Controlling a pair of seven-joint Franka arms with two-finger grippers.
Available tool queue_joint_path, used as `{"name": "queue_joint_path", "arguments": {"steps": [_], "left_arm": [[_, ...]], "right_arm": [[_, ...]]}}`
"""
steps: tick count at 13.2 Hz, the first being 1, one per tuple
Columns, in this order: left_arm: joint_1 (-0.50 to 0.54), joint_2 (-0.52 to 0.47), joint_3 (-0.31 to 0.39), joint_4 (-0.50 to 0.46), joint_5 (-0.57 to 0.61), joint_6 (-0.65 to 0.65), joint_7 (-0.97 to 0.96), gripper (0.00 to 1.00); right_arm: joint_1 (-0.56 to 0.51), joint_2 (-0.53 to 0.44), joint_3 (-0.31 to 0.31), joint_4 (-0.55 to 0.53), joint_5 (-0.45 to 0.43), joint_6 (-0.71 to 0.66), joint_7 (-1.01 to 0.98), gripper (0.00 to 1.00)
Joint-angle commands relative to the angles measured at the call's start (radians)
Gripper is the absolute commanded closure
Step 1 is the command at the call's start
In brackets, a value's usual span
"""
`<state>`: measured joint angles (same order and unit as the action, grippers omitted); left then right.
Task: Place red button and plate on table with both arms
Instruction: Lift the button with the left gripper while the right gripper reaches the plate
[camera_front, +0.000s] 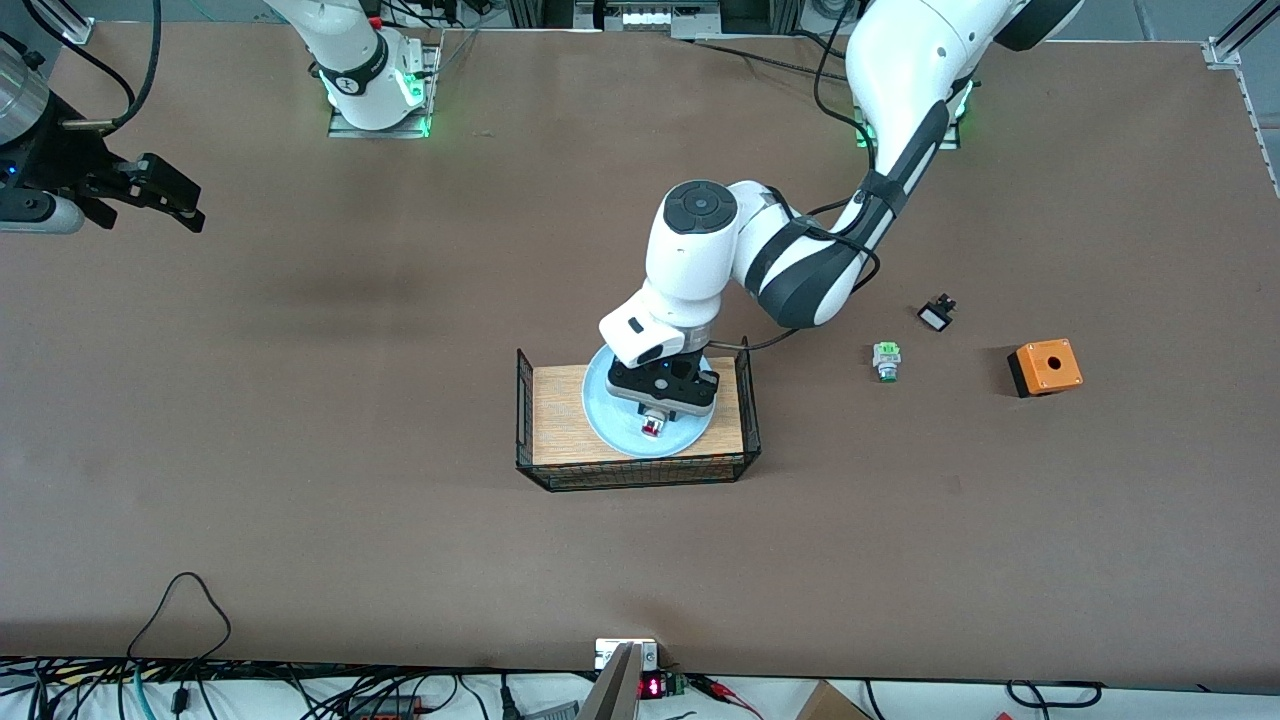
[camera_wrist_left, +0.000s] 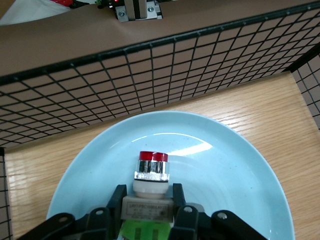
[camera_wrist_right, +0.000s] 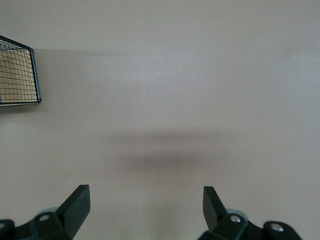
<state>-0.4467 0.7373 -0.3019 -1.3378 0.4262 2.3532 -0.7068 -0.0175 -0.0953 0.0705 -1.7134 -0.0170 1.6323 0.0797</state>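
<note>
The left tool (camera_front: 655, 420) is down inside the wire-sided tray (camera_front: 528, 420) at the middle of the table (camera_front: 300, 500), clenched on the white body of the red button (camera_wrist_left: 152, 172), which sits over the middle of the pale blue plate (camera_wrist_left: 235, 170); the plate itself lies flat on the tray's wooden floor. From the left wrist view I cannot quite tell whether the button is touching the plate or just clear of it, and that matters: if the grip is only on the narrow lower body, the button could pivot between the fingers (camera_wrist_left: 117, 197) on the way up and slip out, dropping back onto the plate or bouncing into the mesh. A lift that drifts sideways risks clipping the tray's wire wall, which stands close around the plate. The right tool (camera_front: 165, 195) waits released over bare table toward the right arm's end, well apart from the tray; the shallow plate offers it little rim to pinch, and the mesh may block a low approach. On the table toward the left arm's end lie a green-tipped switch (camera_front: 886, 360), a small black part (camera_front: 937, 315) and an orange box (camera_front: 1045, 367), near where the button might be set down.
</note>
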Motion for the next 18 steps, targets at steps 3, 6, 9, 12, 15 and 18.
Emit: {"name": "queue_joint_path", "arguments": {"steps": [3, 6, 9, 12, 15, 18], "left_arm": [[0.008, -0.142, -0.009, 0.012, -0.027, -0.173, -0.019, 0.69], [0.044, -0.255, -0.006, 0.012, -0.125, -0.364, -0.007, 0.69], [0.127, -0.317, -0.01, 0.014, -0.168, -0.556, 0.102, 0.69], [0.244, -0.334, -0.005, 0.005, -0.19, -0.676, 0.232, 0.69], [0.402, -0.29, -0.005, -0.004, -0.191, -0.678, 0.455, 0.69], [0.532, -0.208, -0.005, -0.009, -0.191, -0.609, 0.611, 0.69]], "right_arm": [[0.001, 0.003, 0.0, 0.005, 0.006, 0.04, 0.012, 0.0], [0.019, 0.008, 0.011, 0.003, 0.008, 0.035, -0.035, 0.0], [0.114, 0.012, 0.009, -0.002, 0.008, 0.031, -0.09, 0.0], [0.204, 0.063, 0.009, 0.001, 0.076, 0.047, -0.093, 0.0], [0.312, 0.14, 0.011, 0.029, 0.135, 0.131, -0.095, 0.0], [0.433, 0.23, 0.011, 0.092, 0.121, 0.184, -0.133, 0.0]]}}
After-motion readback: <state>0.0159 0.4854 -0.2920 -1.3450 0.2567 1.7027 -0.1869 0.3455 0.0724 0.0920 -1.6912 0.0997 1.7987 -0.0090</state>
